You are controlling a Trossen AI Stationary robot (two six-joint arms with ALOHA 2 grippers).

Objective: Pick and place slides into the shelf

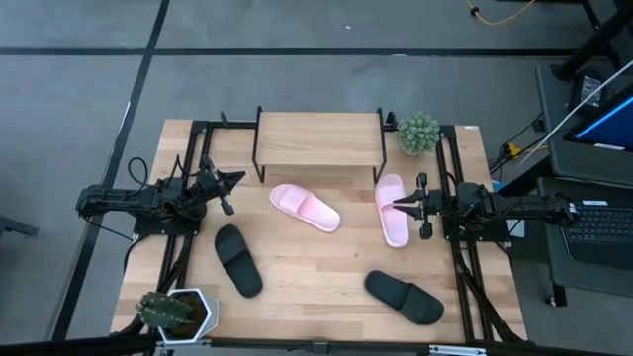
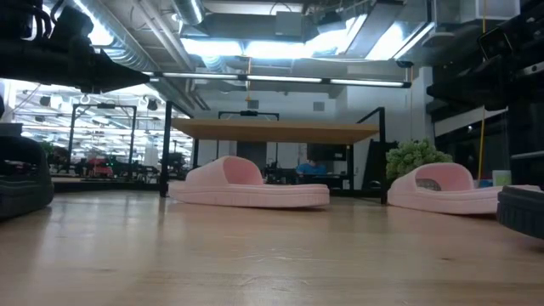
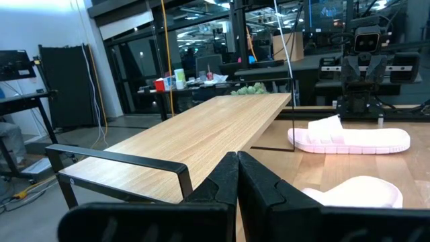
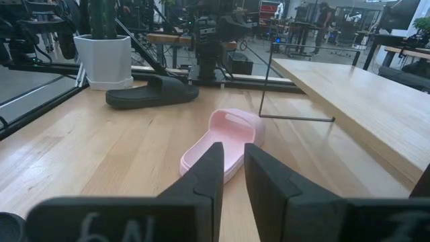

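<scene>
Right gripper (image 1: 400, 206) over right pink slide (image 1: 391, 209), near shelf (image 1: 319, 138); fingers slightly spread, holding nothing. Left gripper (image 1: 237, 178) beside shelf leg, fingers pressed together, empty. All four slides on bench (image 1: 316, 287); shelf bare.

Risk: strap slips from narrow pinch. Risk: slide strikes shelf leg on insertion. Second pink slide (image 1: 306, 207) blocks shelf front. Small plant (image 1: 418, 133) close to shelf end.

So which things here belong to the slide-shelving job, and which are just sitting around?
Job:
- two pink slides
- two black slides
- shelf
- right gripper, slightly open above a pink slide
- left gripper, shut

Bystanders:
- cactus pot
- green plant
</scene>
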